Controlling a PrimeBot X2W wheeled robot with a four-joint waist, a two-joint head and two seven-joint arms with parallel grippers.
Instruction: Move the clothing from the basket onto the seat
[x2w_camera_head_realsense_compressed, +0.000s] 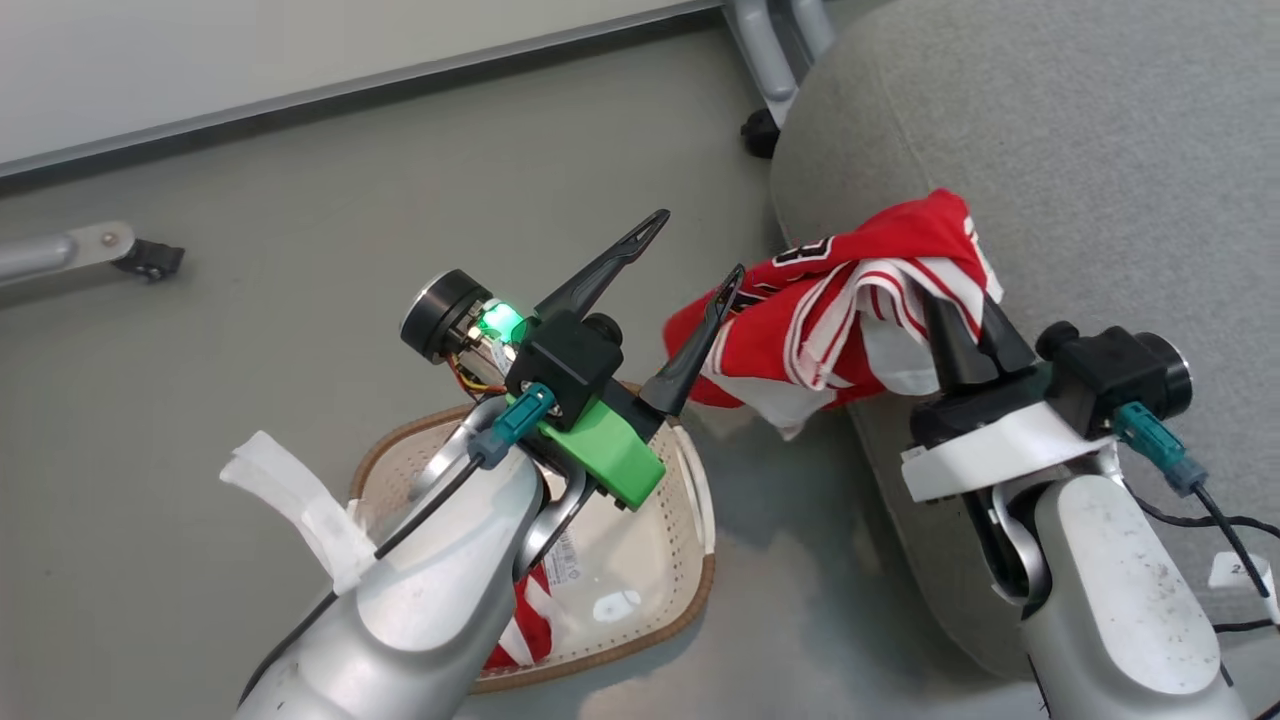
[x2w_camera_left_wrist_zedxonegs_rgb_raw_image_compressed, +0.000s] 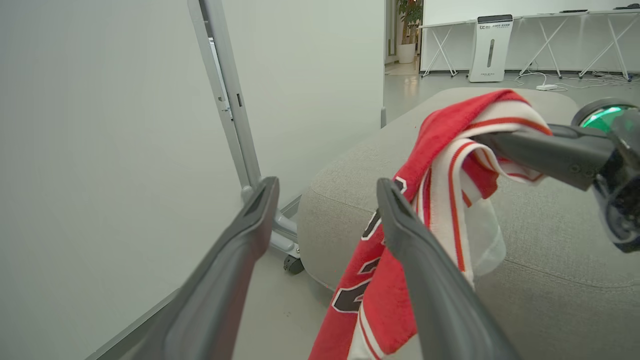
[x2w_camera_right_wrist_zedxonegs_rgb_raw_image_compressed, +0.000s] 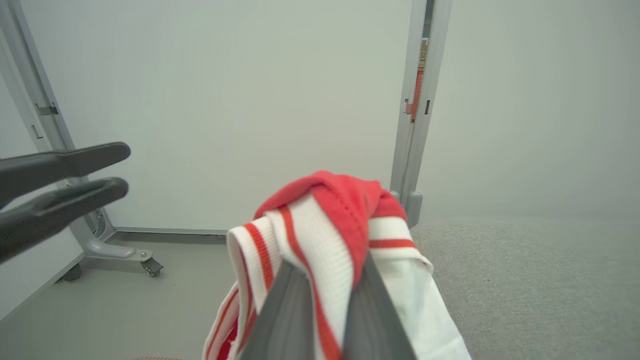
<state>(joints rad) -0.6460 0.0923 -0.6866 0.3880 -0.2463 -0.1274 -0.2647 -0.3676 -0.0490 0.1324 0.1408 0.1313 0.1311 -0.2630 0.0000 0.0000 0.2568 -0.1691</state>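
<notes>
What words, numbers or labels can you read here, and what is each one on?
Nothing reads in full.
Dark white-edged lettering on the red striped garment: folded, unreadable.
Print on the barcode label inside the basket: too small.
Logo on the white floor unit: too small.
Mark on the white tag: too small.

Bright, even, diffuse indoor light; soft faint shadows and pale sheen on smooth grey floor (x2w_camera_head_realsense_compressed: 250, 300). Small green indicator lamp (x2w_camera_head_realsense_compressed: 498, 322) glows. Dark two-fingered left end effector (x2w_camera_left_wrist_zedxonegs_rgb_raw_image_compressed: 326, 186) blurred up close; right wrist view soft, edges stretched.
</notes>
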